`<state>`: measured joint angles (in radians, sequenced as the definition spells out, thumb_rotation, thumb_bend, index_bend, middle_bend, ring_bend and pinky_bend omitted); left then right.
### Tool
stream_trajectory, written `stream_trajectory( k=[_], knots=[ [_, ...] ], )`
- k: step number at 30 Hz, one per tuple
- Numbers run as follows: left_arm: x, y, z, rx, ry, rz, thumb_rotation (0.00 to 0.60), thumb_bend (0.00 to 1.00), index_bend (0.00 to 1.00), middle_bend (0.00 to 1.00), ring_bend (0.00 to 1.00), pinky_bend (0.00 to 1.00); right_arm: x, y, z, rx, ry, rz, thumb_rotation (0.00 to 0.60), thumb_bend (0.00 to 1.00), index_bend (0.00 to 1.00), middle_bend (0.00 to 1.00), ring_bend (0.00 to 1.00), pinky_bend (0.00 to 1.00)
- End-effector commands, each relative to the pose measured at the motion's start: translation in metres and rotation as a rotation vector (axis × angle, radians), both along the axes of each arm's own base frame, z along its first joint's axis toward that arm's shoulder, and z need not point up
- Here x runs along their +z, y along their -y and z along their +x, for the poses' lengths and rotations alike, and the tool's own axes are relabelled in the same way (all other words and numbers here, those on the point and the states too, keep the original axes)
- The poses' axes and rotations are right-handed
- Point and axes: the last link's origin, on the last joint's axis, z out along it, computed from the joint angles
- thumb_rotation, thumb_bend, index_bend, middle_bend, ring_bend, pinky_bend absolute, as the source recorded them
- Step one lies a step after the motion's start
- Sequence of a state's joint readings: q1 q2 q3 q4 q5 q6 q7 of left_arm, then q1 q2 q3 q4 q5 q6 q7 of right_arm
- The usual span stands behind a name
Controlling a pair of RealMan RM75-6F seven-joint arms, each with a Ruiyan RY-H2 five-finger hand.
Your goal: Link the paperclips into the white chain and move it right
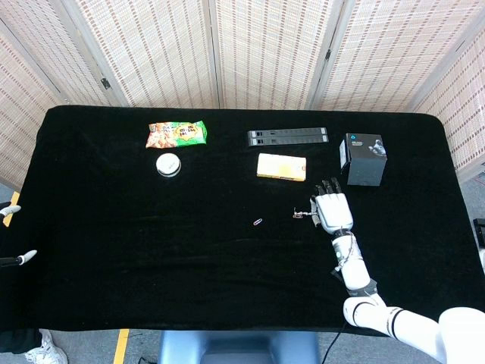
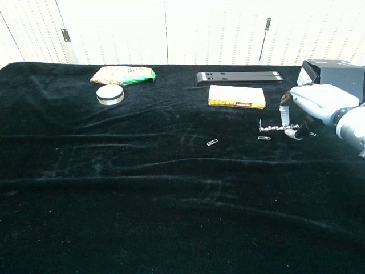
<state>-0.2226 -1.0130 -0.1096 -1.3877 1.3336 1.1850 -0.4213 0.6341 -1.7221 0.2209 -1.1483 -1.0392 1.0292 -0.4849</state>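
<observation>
My right hand (image 1: 332, 211) is at the right of the black table and pinches one end of the white chain (image 1: 301, 214). In the chest view the chain (image 2: 276, 127) stretches left from the right hand (image 2: 316, 105), low over the cloth; I cannot tell whether it touches. Loose paperclips lie nearby: one (image 2: 212, 141) at the centre, one (image 2: 263, 137) just under the chain, one (image 2: 311, 133) by the hand. The centre clip (image 1: 258, 222) also shows from the head. Only two fingertips (image 1: 21, 256) of my left hand show at the left edge, apart and empty.
Along the back stand a snack bag (image 1: 176, 133), a round tin (image 1: 168, 164), a long black bar (image 1: 286, 136), a yellow box (image 1: 281, 167) and a black box (image 1: 362, 158). The black box is just behind the right hand.
</observation>
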Motion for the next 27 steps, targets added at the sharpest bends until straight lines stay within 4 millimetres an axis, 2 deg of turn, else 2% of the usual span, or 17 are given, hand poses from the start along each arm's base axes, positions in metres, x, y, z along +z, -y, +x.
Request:
stream_trajectory(
  k=[1,18,24,27],
  knots=[
    [0.000,0.000,0.000,-0.002,0.000,-0.001,0.600,0.17,0.20,0.13,0.09,0.00,-0.002,0.000,-0.001,-0.006,-0.005,0.005,0.600,0.42,0.90,0.26,0.11,0.00],
    [-0.001,-0.002,0.000,0.002,-0.002,-0.007,0.600,0.17,0.20,0.13,0.09,0.00,0.001,-0.001,-0.009,-0.035,-0.028,-0.004,0.600,0.42,0.90,0.26,0.11,0.00],
    [-0.002,-0.001,0.001,-0.001,-0.005,-0.003,0.600,0.17,0.20,0.13,0.09,0.00,0.018,-0.009,-0.003,0.002,0.030,-0.055,0.600,0.42,0.90,0.26,0.11,0.00],
    [-0.002,-0.001,0.001,-0.002,-0.009,-0.003,0.600,0.17,0.20,0.13,0.09,0.00,0.031,-0.020,-0.002,0.020,0.055,-0.085,0.600,0.42,0.90,0.26,0.11,0.00]
  ],
)
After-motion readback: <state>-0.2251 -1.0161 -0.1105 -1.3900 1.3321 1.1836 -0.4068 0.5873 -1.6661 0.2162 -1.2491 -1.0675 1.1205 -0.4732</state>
